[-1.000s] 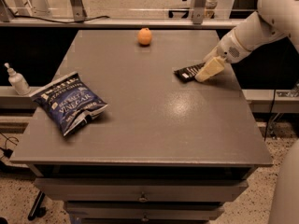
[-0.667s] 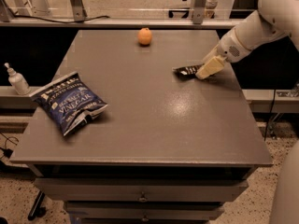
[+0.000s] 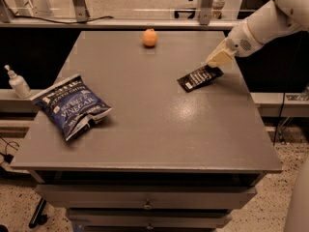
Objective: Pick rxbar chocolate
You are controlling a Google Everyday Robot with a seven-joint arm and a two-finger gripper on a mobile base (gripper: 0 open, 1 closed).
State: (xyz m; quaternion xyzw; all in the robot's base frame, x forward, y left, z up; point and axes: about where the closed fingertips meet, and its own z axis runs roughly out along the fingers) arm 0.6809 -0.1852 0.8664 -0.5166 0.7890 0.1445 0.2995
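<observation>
The rxbar chocolate [image 3: 199,78] is a small flat black wrapper with white text. It is on the right side of the grey table [image 3: 154,129], lying slantwise. My gripper [image 3: 218,59] is cream coloured, at the end of the white arm coming in from the upper right. It is right at the bar's upper right end, touching or just above it. I cannot tell whether the bar rests flat or is raised at that end.
A blue vinegar chip bag [image 3: 72,105] lies at the table's left front. An orange [image 3: 149,37] sits near the back edge. A white pump bottle [image 3: 18,82] stands on a ledge left of the table. Drawers run below the table's front edge.
My gripper has moved up and slightly back from over the bar. More of the bar's length now shows. The bar stays in about the same place.
</observation>
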